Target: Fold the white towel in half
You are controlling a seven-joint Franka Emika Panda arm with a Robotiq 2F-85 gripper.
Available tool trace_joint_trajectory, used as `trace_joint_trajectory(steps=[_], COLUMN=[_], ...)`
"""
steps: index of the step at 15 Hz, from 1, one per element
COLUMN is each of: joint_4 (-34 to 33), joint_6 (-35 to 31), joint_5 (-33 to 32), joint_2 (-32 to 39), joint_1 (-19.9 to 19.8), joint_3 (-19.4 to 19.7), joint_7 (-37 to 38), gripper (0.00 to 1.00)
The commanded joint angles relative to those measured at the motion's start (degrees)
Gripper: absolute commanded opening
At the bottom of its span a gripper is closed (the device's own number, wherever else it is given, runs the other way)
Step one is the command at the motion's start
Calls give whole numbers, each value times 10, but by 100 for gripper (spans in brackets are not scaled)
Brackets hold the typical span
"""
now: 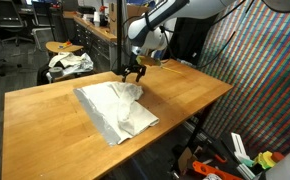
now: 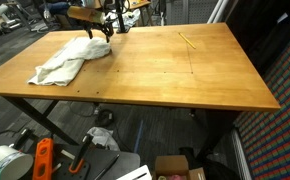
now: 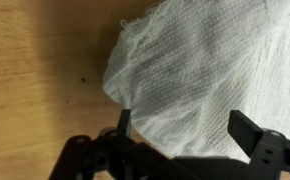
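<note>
Gripper (image 3: 180, 120) fingers hang spread wide over a rumpled edge of the white towel (image 3: 205, 60), holding nothing.

Seen from the wrist, the jaws straddle the rounded edge of the cloth where it meets bare wood, which I judge is a stance for pinching that end and carrying it across the rest. In both exterior views the towel (image 1: 115, 108) (image 2: 70, 57) lies on the table (image 1: 45, 110) (image 2: 185, 70) toward one end of its top, bunched and creased rather than flat, so the fold looks not yet made. The gripper (image 1: 135, 72) stands over the towel end nearest the table's edge, probably because that loose end is easiest to lift. Counted: one table, one towel on the table, one gripper, one arm.
</note>
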State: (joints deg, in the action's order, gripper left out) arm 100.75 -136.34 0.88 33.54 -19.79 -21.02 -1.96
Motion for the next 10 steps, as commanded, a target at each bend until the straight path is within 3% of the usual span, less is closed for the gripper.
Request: trace_joint_trajectory(steps=[1,5,10], joint_4=[-31,-23,-13], joint_6=[6,25,91], joint_5=[41,26,35], joint_2=[3,-2,-7], joint_1=[68,103,100], joint_3=[82,134,136], joint_7=[-35,-58,-141], gripper=[100,100,100])
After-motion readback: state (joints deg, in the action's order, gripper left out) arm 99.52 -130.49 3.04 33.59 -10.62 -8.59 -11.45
